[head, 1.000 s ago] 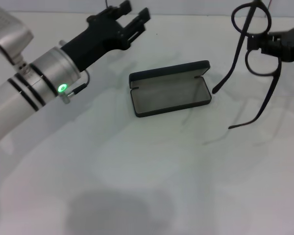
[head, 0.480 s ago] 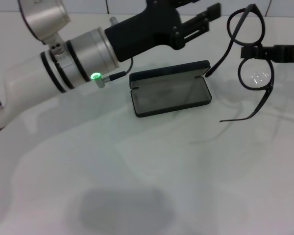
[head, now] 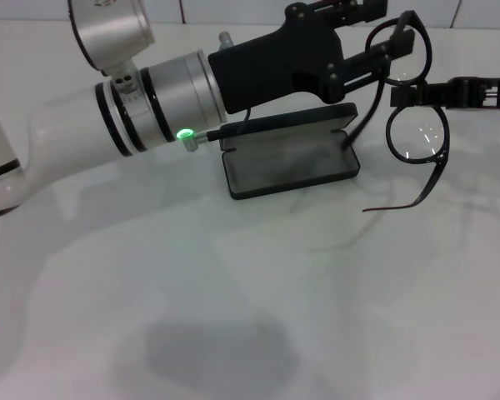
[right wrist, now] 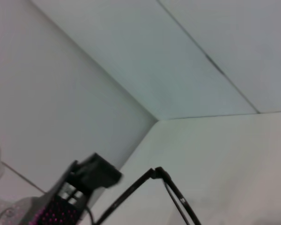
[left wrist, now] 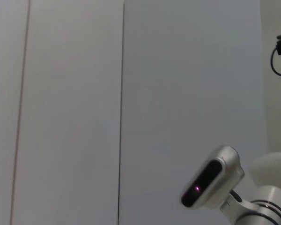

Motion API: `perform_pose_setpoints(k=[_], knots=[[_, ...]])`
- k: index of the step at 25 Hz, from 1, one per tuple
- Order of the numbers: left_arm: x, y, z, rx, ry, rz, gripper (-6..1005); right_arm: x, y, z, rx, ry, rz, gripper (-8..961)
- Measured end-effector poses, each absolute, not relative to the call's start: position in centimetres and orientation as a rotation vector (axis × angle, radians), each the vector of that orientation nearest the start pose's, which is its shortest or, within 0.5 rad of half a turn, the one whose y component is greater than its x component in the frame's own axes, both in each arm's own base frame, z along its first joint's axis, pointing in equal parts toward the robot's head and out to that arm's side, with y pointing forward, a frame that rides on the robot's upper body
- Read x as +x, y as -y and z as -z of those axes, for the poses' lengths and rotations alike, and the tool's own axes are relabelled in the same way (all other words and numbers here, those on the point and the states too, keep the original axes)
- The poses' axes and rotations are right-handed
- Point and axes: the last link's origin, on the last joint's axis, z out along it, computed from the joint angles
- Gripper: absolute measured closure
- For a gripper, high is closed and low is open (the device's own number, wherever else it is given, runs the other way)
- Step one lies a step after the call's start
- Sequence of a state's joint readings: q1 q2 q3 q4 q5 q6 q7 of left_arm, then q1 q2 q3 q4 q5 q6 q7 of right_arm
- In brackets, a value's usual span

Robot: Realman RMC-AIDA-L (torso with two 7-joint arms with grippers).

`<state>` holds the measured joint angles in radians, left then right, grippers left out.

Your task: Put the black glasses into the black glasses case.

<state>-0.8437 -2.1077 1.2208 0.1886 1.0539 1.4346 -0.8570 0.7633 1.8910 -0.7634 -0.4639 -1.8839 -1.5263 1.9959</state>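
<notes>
Your right gripper [head: 400, 94] comes in from the right edge of the head view and is clamped on the bridge of the black glasses [head: 417, 125], holding them in the air with the two lenses stacked one above the other. The temple arms trail away from that grip: one curves down and out toward you below the lower lens, the other drops from the upper rim toward the far right corner of the black glasses case [head: 288, 157].

The case lies open on the white table [head: 317, 300], grey lining up, lid standing along its far edge. It sits down and to the left of your right gripper, well below the raised frame, and the glasses are not in it.

Your left gripper [head: 375, 37] reaches across above the case from the left, its fingers spread apart. Its fingertips [head: 389, 52] are right at the upper rim of the glasses; you cannot tell from this view whether they touch it.

In the right wrist view, a stretch of the black frame [right wrist: 171, 192] and the left gripper [right wrist: 91, 176] show against a pale wall.
</notes>
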Motion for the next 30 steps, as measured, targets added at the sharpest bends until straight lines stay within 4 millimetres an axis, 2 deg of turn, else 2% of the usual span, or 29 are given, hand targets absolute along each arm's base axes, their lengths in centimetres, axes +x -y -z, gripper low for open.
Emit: perform_pose_setpoints(k=[16, 30], knots=[[-13.3, -37.6, 7.0, -2.542, 0.156, 1.200, 457, 19.0, -40.0, -3.9, -2.729, -1.279, -0.830, 850], [-13.6, -37.7, 7.0, -2.523, 0.149, 1.187, 457, 19.0, -39.6, -4.1, -2.737, -1.303, -0.869, 851]])
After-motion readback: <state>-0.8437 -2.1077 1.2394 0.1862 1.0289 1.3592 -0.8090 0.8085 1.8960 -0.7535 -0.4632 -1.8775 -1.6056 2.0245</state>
